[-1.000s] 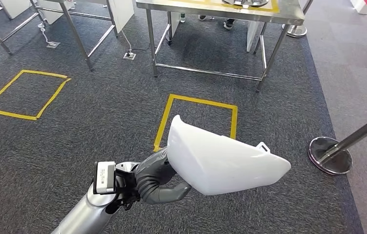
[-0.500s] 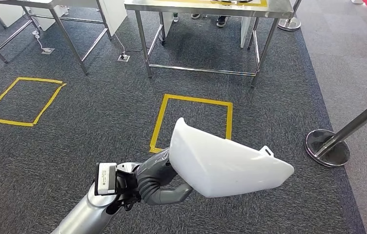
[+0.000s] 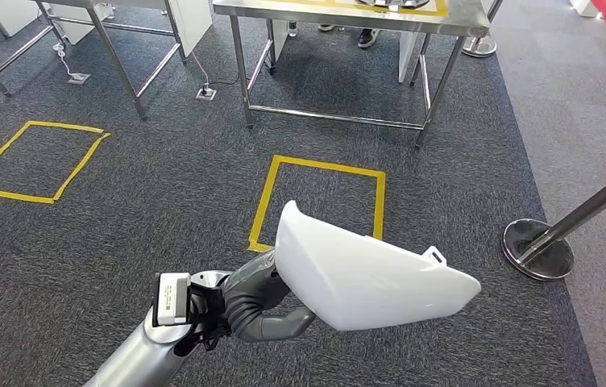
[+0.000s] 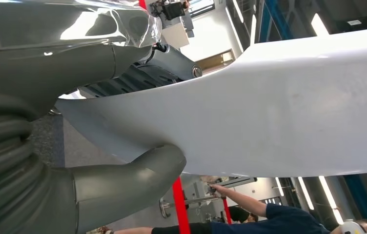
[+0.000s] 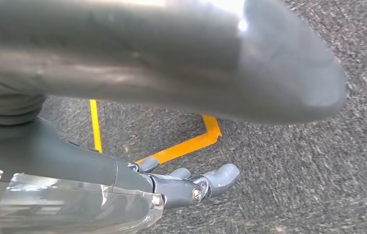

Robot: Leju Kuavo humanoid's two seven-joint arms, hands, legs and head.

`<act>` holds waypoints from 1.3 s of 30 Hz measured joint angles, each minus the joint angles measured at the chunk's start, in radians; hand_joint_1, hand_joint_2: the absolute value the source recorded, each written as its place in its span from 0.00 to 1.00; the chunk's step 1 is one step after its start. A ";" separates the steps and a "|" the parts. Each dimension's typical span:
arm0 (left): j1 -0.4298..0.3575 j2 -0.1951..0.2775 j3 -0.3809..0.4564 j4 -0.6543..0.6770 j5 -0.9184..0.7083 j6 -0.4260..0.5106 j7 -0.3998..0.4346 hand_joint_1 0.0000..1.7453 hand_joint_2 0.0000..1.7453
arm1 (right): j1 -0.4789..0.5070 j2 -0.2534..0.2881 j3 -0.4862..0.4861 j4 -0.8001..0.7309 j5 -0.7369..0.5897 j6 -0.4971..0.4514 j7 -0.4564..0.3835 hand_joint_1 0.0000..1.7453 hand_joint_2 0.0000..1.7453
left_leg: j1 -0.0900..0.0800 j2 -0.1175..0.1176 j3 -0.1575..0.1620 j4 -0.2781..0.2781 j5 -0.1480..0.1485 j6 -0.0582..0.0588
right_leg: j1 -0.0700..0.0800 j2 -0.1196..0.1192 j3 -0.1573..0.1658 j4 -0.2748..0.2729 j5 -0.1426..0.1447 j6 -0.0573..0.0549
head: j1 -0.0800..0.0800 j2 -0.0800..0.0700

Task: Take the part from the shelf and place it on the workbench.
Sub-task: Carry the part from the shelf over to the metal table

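Observation:
My left hand (image 3: 261, 303) grips a large white curved plastic part (image 3: 368, 280) by one end and holds it out above the grey carpet. From the left wrist, the part (image 4: 279, 112) spans the picture, with my thumb (image 4: 123, 181) pressed under its edge. The steel workbench (image 3: 340, 18) stands ahead, at the far edge of the head view. My right hand (image 5: 176, 183) hangs over the carpet with its fingers (image 5: 220, 176) apart and nothing in them.
A yellow tape square (image 3: 320, 201) marks the carpet between me and the workbench, and another (image 3: 34, 157) lies to the left. A stanchion base (image 3: 537, 250) and its slanting pole stand at the right. A second table's legs (image 3: 114, 48) and floor sockets (image 3: 205, 93) are at far left. Someone's shoes (image 3: 368, 36) show beyond the workbench.
The whole picture has shifted a little, so the camera has moved; the workbench sits slightly higher in the view. The left hand holds the white part the same way.

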 joint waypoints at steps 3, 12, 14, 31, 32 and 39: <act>0.001 0.000 0.000 0.000 -0.001 0.000 0.000 1.00 1.00 | 0.002 -0.002 0.001 0.000 0.003 0.000 0.000 0.00 0.00 | 0.005 0.000 0.005 0.005 -0.006 -0.009 | -0.008 -0.002 0.057 -0.115 0.076 0.006 | 0.000 0.000; -0.002 0.000 0.001 -0.001 -0.003 -0.002 0.000 1.00 1.00 | -0.001 0.000 0.001 0.003 0.009 0.000 -0.002 0.00 0.00 | 0.007 -0.023 -0.050 0.112 -0.071 -0.051 | -0.008 0.006 0.132 -0.270 0.115 -0.044 | -0.005 0.000; -0.001 0.000 0.002 0.000 -0.003 -0.002 0.000 1.00 1.00 | -0.002 -0.001 0.001 0.003 0.009 0.000 -0.001 0.00 0.00 | 0.007 -0.034 -0.129 0.256 -0.126 -0.052 | -0.006 0.008 0.132 -0.270 0.112 -0.050 | -0.006 0.000; -0.004 -0.005 0.008 0.008 -0.004 -0.009 -0.005 1.00 1.00 | -0.004 -0.001 0.002 0.004 0.012 0.000 0.000 0.00 0.00 | -0.001 -0.037 -0.023 0.022 -0.004 0.003 | -0.002 0.014 -0.016 0.003 0.009 -0.004 | -0.003 0.000; -0.003 -0.005 0.008 0.010 -0.004 -0.009 -0.005 1.00 1.00 | -0.003 0.000 0.002 0.005 0.012 0.000 0.000 0.00 0.00 | -0.001 -0.037 -0.017 0.022 -0.009 0.001 | -0.002 0.013 -0.016 -0.012 0.033 -0.004 | -0.003 0.000; -0.008 -0.009 0.008 0.011 -0.004 -0.011 -0.006 1.00 1.00 | -0.006 -0.001 0.002 0.005 0.011 0.000 0.000 0.00 0.00 | -0.005 -0.034 0.017 0.019 -0.053 -0.032 | 0.004 0.005 0.109 -0.269 0.131 -0.034 | -0.006 0.000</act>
